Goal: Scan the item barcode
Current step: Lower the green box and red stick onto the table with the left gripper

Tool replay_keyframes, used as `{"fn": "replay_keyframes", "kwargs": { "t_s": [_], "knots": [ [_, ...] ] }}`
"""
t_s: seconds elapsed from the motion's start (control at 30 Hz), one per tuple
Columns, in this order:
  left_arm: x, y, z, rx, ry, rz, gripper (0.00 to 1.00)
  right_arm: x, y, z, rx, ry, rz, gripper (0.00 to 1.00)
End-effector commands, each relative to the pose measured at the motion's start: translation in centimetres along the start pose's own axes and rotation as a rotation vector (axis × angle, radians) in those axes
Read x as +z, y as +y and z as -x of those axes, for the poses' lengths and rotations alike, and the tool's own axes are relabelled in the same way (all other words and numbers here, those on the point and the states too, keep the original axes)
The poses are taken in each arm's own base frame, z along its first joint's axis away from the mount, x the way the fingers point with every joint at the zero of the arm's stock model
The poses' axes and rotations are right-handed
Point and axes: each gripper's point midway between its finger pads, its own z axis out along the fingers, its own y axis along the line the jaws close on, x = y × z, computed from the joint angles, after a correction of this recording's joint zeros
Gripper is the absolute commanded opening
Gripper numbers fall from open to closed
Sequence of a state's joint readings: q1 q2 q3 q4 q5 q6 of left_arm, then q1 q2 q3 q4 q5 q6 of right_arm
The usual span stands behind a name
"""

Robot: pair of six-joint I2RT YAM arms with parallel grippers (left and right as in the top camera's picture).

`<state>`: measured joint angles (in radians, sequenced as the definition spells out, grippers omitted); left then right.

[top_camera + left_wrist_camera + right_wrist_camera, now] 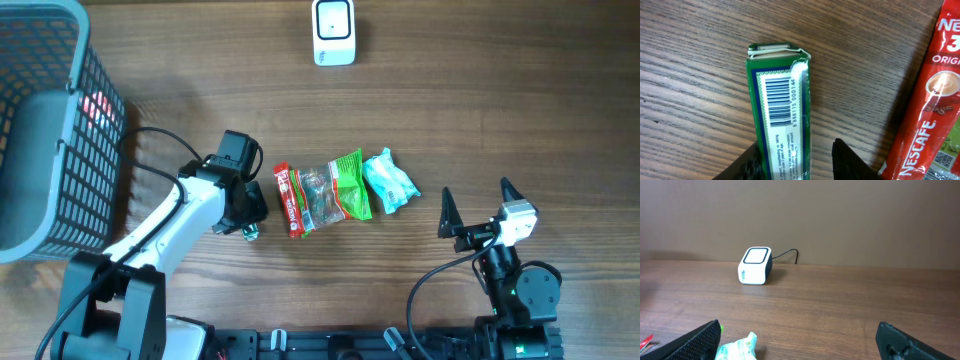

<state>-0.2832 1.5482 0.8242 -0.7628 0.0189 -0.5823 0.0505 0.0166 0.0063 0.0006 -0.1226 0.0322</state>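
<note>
1. The green box (782,120) is seen in the left wrist view lying lengthwise between the left jaws. It runs from 6 o'clock up toward the middle of the picture, with its torn end at 12 o'clock.
2. Its barcode is turned up toward the wrist camera.
3. One dark finger (850,162) is seen at 5 o'clock and the other at 7 o'clock, so the box is flanked on both sides. A strip of bench (700,75) shows between the box and the 5 o'clock finger. The left jaws are not clamped on the box.
4. In the overhead view the box (250,232) is only a small green end at 6 o'clock of the left wrist. It is just beside the red Nescafé sachet (288,202), which lies at its 3 o'clock.
5. A clear and green packet (335,188) and a teal packet (388,182) are laid in a row further toward 3 o'clock.
6. The right jaws are spread wide with nothing between them, at 4 o'clock of the bench and well apart from the box.
7. The scanner (333,32) is stood at 12 o'clock of the bench, and the basket (50,130) at 9 o'clock.
</note>
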Motion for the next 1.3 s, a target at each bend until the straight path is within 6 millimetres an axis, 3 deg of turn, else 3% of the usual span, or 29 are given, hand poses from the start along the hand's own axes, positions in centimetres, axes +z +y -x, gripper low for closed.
{"fn": "replay_keyframes", "kwargs": {
  "t_s": [0.0, 0.17, 0.73, 0.8, 0.97, 1.13, 1.27],
  "knots": [
    [0.4, 0.7, -0.2, -0.007, 0.005, 0.038, 0.42, 0.0, -0.3, 0.1, -0.006, -0.004, -0.015, 1.00],
    [0.4, 1.0, -0.1, -0.004, -0.005, 0.055, 0.28, 0.0, -0.3, 0.1, -0.006, -0.004, -0.015, 1.00],
    [1.1, 2.3, -0.4, 0.001, -0.015, 0.104, 0.32, 0.0, -0.3, 0.1, -0.006, -0.004, -0.015, 1.00],
    [1.1, 2.0, -0.1, 0.001, -0.030, 0.093, 0.26, 0.0, -0.3, 0.1, -0.006, -0.004, -0.015, 1.00],
    [1.1, 1.1, 1.0, 0.043, -0.075, 0.058, 0.23, 0.0, -0.3, 0.1, -0.006, -0.004, -0.015, 1.00],
    [1.0, -0.1, 2.3, 0.128, -0.126, 0.010, 0.23, 0.0, -0.3, 0.1, -0.006, -0.004, -0.015, 1.00],
    [1.0, -1.9, 2.3, 0.225, -0.118, -0.080, 0.26, 0.0, -0.3, 0.1, -0.006, -0.004, -0.015, 1.00]
  ]
}}
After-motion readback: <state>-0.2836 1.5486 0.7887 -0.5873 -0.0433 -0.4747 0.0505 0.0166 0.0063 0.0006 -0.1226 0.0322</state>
